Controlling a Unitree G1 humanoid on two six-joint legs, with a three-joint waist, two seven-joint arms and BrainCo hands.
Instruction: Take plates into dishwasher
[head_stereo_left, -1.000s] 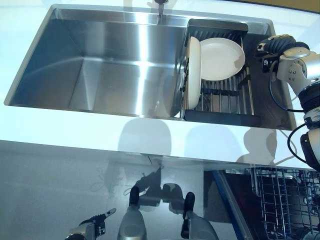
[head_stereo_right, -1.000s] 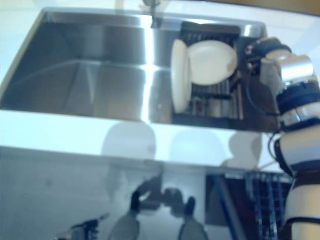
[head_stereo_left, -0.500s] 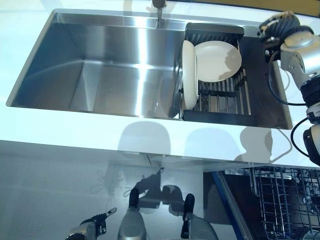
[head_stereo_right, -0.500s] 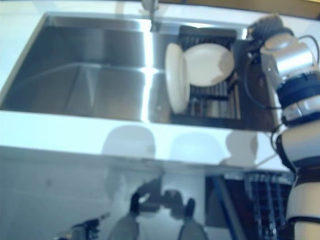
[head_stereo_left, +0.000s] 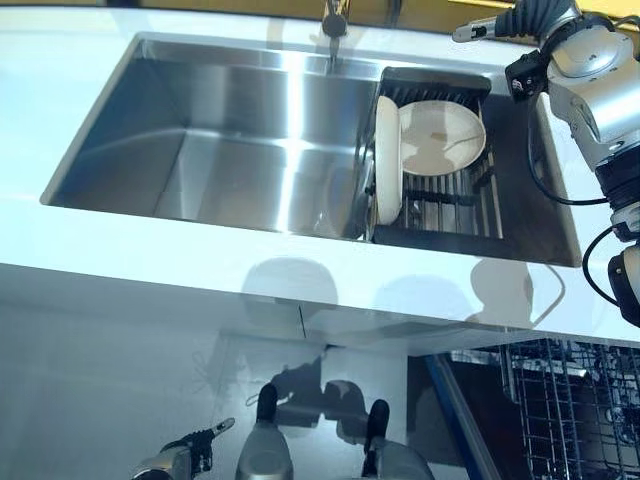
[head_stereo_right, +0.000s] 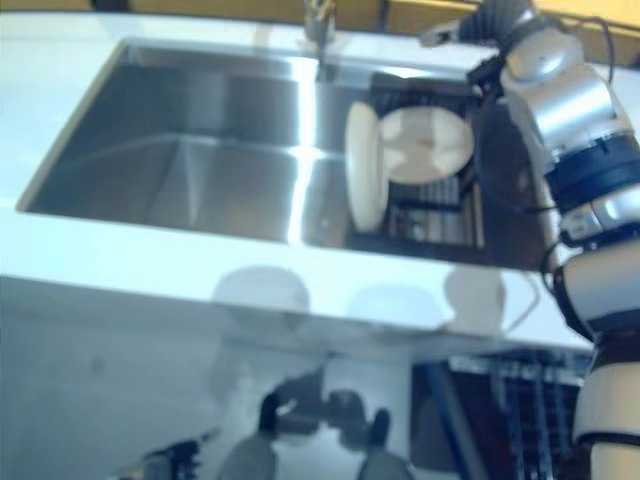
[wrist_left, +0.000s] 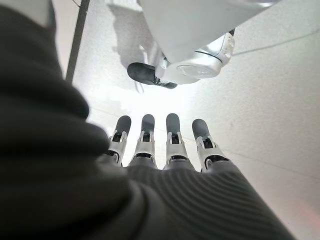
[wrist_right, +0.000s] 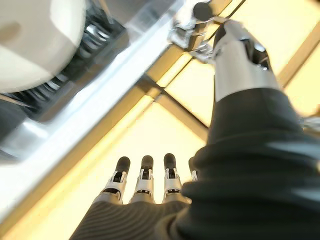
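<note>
- Plates are not yet in either hand: the right hand (head_stereo_left: 520, 17) hangs above the far right corner of the sink (head_stereo_left: 250, 130), past the far end of the rack, its fingers straight and spread wide, holding nothing.
- In the right wrist view the fingers (wrist_right: 144, 175) lie straight in a row with the thumb (wrist_right: 235, 47) apart, and the rim of a white plate shows beyond them.
- Just near and left of that hand, the dark dish rack (head_stereo_left: 440, 205) sits in the right part of the sink. One plate (head_stereo_left: 443, 135) leans back at the rack's far end, face toward the camera; a second plate (head_stereo_left: 387, 172) stands on edge at the rack's left side.
- Left hand (wrist_left: 165, 145) is low at the robot's side, fingers straight, empty and idle.
- Dishwasher basket (head_stereo_left: 570, 400) stands open at the near right, below the counter (head_stereo_left: 150, 260), empty as far as it shows.
- To do the reach well, I judge the hand should come down over the leaning plate's upper rim, thumb behind and fingers in front, then lift straight up out of the slats before swinging toward the basket, keeping clear of the upright plate.
</note>
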